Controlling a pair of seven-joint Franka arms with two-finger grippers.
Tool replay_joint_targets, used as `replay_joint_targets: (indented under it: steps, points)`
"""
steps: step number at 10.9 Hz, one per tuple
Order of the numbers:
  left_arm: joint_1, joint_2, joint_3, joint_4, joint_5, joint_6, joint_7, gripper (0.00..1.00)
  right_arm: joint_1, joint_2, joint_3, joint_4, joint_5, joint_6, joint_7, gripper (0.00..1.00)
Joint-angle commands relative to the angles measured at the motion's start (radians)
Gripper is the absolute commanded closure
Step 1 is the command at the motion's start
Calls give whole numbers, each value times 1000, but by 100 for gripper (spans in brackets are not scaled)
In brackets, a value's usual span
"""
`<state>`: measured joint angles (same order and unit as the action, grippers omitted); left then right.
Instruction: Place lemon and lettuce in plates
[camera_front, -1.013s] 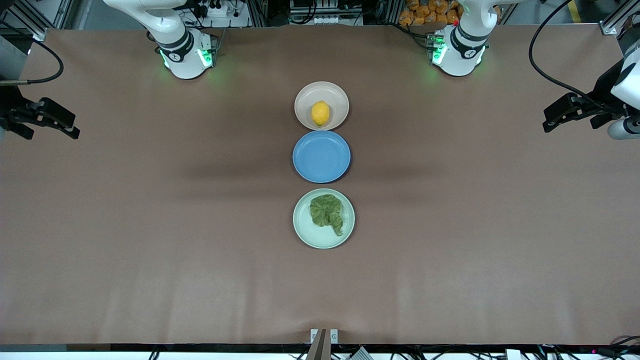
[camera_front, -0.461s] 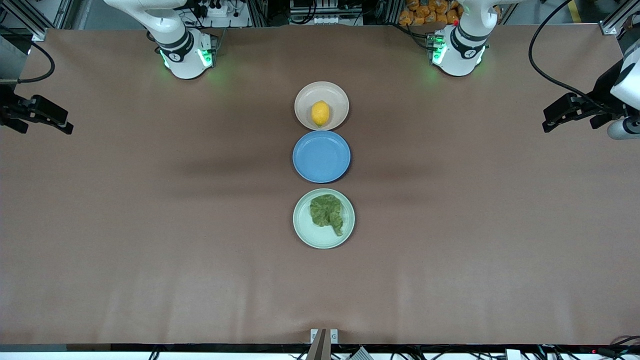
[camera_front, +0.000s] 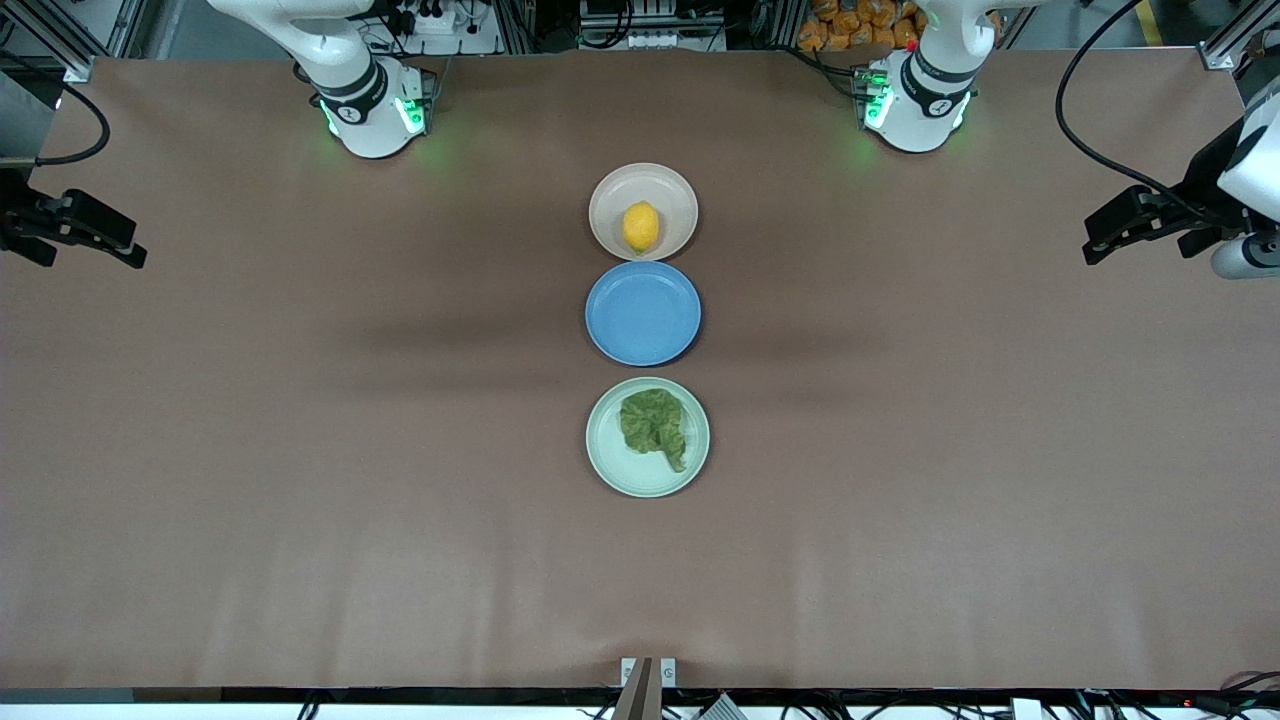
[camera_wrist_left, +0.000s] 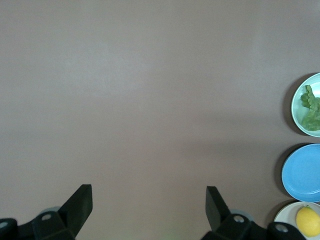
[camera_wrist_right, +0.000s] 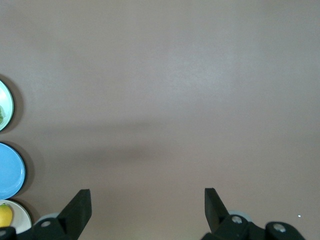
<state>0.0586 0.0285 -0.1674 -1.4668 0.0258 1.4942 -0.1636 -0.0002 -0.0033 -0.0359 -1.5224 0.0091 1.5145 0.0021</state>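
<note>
The yellow lemon (camera_front: 641, 226) lies in the beige-pink plate (camera_front: 606, 196), the plate nearest the robots' bases. The green lettuce (camera_front: 655, 424) lies in the mint green plate (camera_front: 620, 472), nearest the front camera. Both show in the left wrist view: lemon (camera_wrist_left: 307, 221), lettuce (camera_wrist_left: 311, 109). My left gripper (camera_front: 1098, 238) is open and empty, high over the left arm's end of the table; in its own view (camera_wrist_left: 149, 201) it is over bare table. My right gripper (camera_front: 133, 253) is open and empty over the right arm's end, and in its own view (camera_wrist_right: 148, 201) it is over bare table.
An empty blue plate (camera_front: 643, 313) sits between the two plates, all three in a line down the table's middle. The brown table cover (camera_front: 300, 450) spreads wide on both sides of them.
My right gripper has barely shifted. My left gripper has barely shifted. The lemon, lettuce and plates have not moved.
</note>
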Motion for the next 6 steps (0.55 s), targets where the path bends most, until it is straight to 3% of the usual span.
replay_joint_targets:
  steps: [1, 6]
  points:
    - [4, -2, -9, 8, 14, -11, 19, 0, -14, 13, 10, 28, 11, -20, -13, 0]
    - [3, -2, -11, 28, 13, -8, 19, 0, -14, 13, 10, 24, 11, -27, -16, 0]
